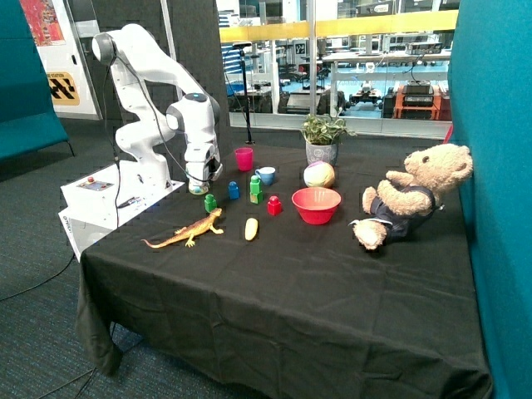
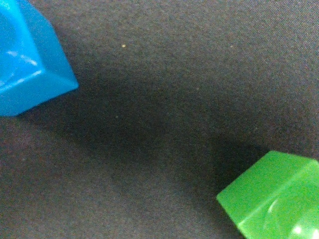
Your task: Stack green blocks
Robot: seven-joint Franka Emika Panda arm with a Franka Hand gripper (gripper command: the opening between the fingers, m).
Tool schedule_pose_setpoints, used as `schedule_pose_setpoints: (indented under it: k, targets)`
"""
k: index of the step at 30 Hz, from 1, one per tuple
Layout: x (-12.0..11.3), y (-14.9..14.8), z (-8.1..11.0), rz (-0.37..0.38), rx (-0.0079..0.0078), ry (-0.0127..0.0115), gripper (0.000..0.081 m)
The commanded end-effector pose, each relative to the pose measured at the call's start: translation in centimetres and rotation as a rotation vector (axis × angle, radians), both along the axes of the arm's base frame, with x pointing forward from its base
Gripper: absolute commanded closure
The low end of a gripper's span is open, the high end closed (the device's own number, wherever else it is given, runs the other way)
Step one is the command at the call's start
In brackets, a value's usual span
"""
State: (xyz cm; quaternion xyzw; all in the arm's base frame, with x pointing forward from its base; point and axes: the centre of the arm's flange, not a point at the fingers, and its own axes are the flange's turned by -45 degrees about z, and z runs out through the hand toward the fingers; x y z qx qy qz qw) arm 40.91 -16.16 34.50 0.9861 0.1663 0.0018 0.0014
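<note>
In the outside view a single green block (image 1: pixel 210 202) stands on the black cloth, just in front of my gripper (image 1: pixel 198 189). The gripper hangs low over the table near its back corner. A blue block (image 1: pixel 233 190) sits beside them. Further along is a taller green stack (image 1: pixel 255 190) that looks like two green blocks, one on the other, with a yellowish base. In the wrist view, a green block (image 2: pixel 274 199) and the blue block (image 2: pixel 30 55) lie at opposite edges with bare cloth between them.
A red block (image 1: pixel 274 205), red bowl (image 1: pixel 316 204), pink cup (image 1: pixel 243 159), blue cup (image 1: pixel 265 175), ball (image 1: pixel 319 174) and potted plant (image 1: pixel 322 137) stand nearby. An orange toy lizard (image 1: pixel 187 232) and a yellow piece (image 1: pixel 251 229) lie toward the front. A teddy bear (image 1: pixel 407 199) sits at the far side.
</note>
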Motion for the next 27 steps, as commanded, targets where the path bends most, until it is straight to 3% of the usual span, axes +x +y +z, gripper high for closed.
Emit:
schedule_pose_setpoints:
  k: [1, 5, 13, 27]
  targets:
    - [0.7, -0.5, -0.7, -0.003, 0.0022, 0.0041, 0.0333]
    - [1.2, -0.8, -0.8, -0.005, 0.0022, 0.0041, 0.0278]
    - [0.9, -1.1, -1.4, -0.01, 0.0023, 0.0041, 0.0337]
    - [-0.1, -0.7, -2.6, -0.006, 0.0023, 0.0041, 0.0359]
